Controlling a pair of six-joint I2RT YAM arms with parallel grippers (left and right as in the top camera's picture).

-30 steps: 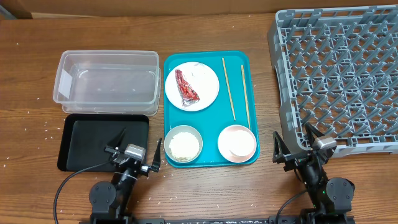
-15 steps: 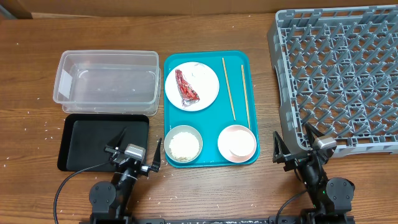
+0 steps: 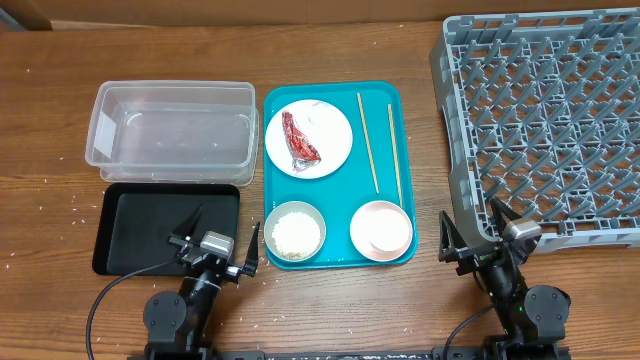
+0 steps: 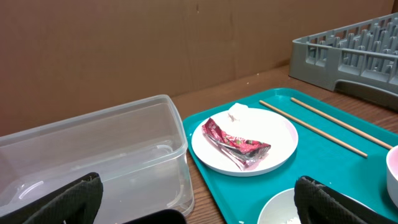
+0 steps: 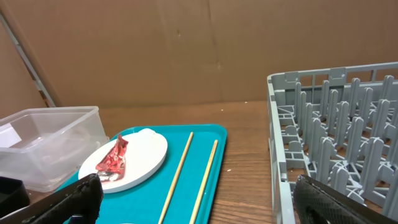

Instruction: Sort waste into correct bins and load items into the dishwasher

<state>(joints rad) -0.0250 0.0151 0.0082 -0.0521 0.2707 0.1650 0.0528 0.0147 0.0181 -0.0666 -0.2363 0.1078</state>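
Observation:
A white plate (image 3: 330,135) on the teal tray (image 3: 335,190) holds the red wrapper (image 3: 300,140) and a white tissue wad (image 4: 238,112). Two chopsticks (image 3: 368,143) lie beside it. In front stand a bowl of rice (image 3: 294,231) and a pale-pink bowl (image 3: 381,229). The clear tub (image 3: 170,125) and black tray (image 3: 165,228) are at the left, and the grey dish rack (image 3: 550,120) is at the right. My left gripper (image 3: 222,232) (image 4: 196,208) and right gripper (image 3: 472,225) (image 5: 199,205) are open and empty near the front edge. No cup shows.
Loose rice grains (image 3: 75,205) are scattered on the wooden table left of the black tray. A cardboard wall stands behind the table. The rack's front corner is close to my right gripper.

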